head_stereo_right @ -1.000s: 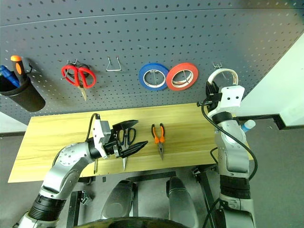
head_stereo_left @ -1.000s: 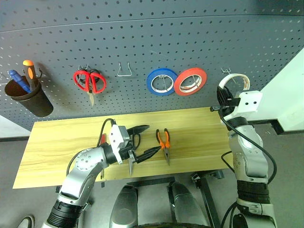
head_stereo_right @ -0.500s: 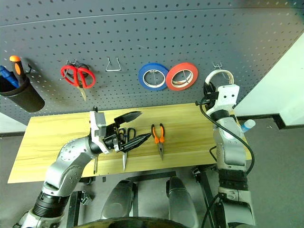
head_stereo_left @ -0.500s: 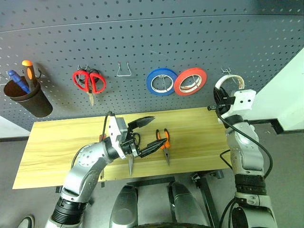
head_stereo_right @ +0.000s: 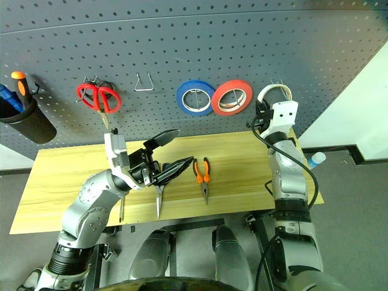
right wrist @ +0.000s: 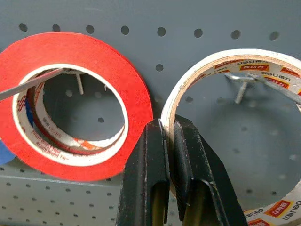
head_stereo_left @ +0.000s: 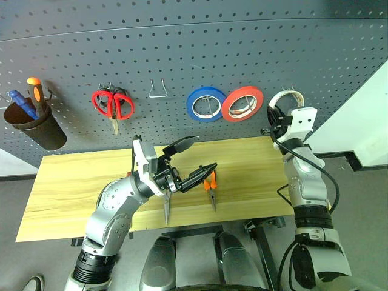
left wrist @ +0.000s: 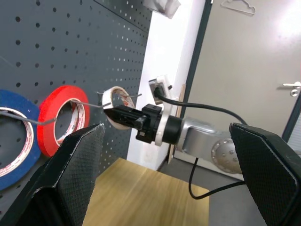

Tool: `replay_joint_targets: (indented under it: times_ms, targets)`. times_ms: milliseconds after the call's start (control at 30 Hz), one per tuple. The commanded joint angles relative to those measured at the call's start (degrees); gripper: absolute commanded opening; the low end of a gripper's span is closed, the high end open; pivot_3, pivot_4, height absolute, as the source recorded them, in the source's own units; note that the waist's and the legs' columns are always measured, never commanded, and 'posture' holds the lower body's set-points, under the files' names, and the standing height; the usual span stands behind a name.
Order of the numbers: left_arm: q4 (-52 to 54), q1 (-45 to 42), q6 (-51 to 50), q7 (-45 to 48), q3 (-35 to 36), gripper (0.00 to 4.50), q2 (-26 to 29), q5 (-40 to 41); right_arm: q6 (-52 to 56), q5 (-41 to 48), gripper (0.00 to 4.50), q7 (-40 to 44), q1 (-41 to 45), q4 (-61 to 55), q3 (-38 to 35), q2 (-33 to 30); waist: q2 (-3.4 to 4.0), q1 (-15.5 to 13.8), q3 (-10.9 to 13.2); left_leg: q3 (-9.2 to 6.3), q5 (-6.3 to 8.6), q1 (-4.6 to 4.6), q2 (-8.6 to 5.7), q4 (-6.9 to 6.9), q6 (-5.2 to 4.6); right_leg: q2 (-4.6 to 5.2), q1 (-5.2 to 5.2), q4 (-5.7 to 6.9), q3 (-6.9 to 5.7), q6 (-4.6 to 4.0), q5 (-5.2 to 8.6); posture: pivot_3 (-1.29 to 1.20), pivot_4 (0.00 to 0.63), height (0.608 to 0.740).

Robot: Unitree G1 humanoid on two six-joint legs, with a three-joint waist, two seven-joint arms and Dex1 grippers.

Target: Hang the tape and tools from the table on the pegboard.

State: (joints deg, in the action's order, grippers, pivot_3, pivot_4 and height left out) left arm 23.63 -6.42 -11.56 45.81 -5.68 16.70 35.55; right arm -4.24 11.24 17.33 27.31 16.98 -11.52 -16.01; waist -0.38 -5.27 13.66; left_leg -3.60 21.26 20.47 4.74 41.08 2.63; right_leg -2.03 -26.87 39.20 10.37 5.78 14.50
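Observation:
The cream-white tape (right wrist: 244, 59) is at the pegboard (head_stereo_left: 182, 54), just right of the red roll, with my right gripper (right wrist: 169, 129) shut on its rim. In the right wrist view a metal hook (right wrist: 240, 87) shows inside the tape's ring. My left gripper (head_stereo_left: 197, 157) hangs open and empty above the table (head_stereo_left: 73, 182). The orange-and-black pliers (head_stereo_left: 210, 182) lie on the wood beside it. The steel scissors (head_stereo_right: 158, 203) lie under it, their handles hidden. A slim red-handled screwdriver (head_stereo_right: 121, 208) lies near the front edge.
On the pegboard hang red-handled scissors (head_stereo_left: 112, 103), a blue roll (head_stereo_left: 206, 104) and a red roll (head_stereo_left: 242, 103), with a bare wire hook (head_stereo_left: 159, 90) between. A black cup (head_stereo_left: 36, 127) with an orange-topped screwdriver hangs at far left. A white wall panel stands right of the board.
My left gripper has risen from the table and tilted upward, still open. My right gripper has carried the tape forward to the pegboard, over the hook.

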Motion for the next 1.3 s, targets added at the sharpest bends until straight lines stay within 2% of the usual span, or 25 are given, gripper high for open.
replay_joint_targets:
  times_ms: [33,367,500,800,1000,1300]
  targets:
    - [2.5,0.2,1.1,-0.7,0.7,4.47,-0.2,0.0,-3.0,-0.4,0.02,0.9,2.8,3.4,0.1,-0.6,0.00,0.0,0.0,0.00,0.00,0.00,0.00,0.00,0.00,0.00,0.00,0.00,0.00,0.00,0.00,0.28,0.195,0.677]
    - [2.3,1.0,2.0,-0.9,1.1,4.47,0.6,-0.4,-6.2,-2.2,0.02,0.1,6.9,11.5,0.3,-0.8,0.00,0.0,0.0,0.00,0.01,0.00,0.01,-0.01,-0.01,-0.01,-0.01,-0.01,0.01,0.00,0.00,0.30,0.189,0.677]
    - [1.7,1.0,2.7,-0.8,1.0,4.47,0.5,-0.7,-6.4,-2.1,1.06,0.2,7.1,11.8,0.0,-0.9,0.00,0.0,0.0,0.00,0.00,0.00,0.00,-0.01,-0.01,-0.01,-0.01,0.00,0.01,0.00,0.00,0.30,0.186,0.677]
    - [0.5,1.3,4.2,-0.4,0.6,4.47,0.3,-2.1,-6.0,-2.7,4.11,-1.6,5.3,9.3,0.2,-0.7,0.00,-0.1,0.0,0.00,0.02,0.08,0.00,-0.06,-0.03,-0.01,-0.09,-0.03,0.01,0.03,0.02,0.29,0.180,0.677]
    - [0.5,1.6,4.9,-0.4,0.4,4.47,0.1,-2.5,-3.3,-1.5,4.11,-1.3,-0.5,1.7,0.6,-0.1,0.00,-0.1,0.0,0.00,0.02,0.11,0.00,-0.06,-0.03,-0.01,-0.10,-0.06,0.01,0.03,0.02,0.29,0.184,0.677]
    - [1.3,2.2,5.5,-0.6,0.4,4.47,-0.4,-2.3,6.2,0.8,4.11,-1.4,-14.2,-19.7,0.7,-0.4,0.00,0.0,0.0,0.01,0.02,0.14,0.00,-0.09,-0.03,-0.01,-0.15,-0.07,0.03,0.04,0.04,0.28,0.190,0.677]
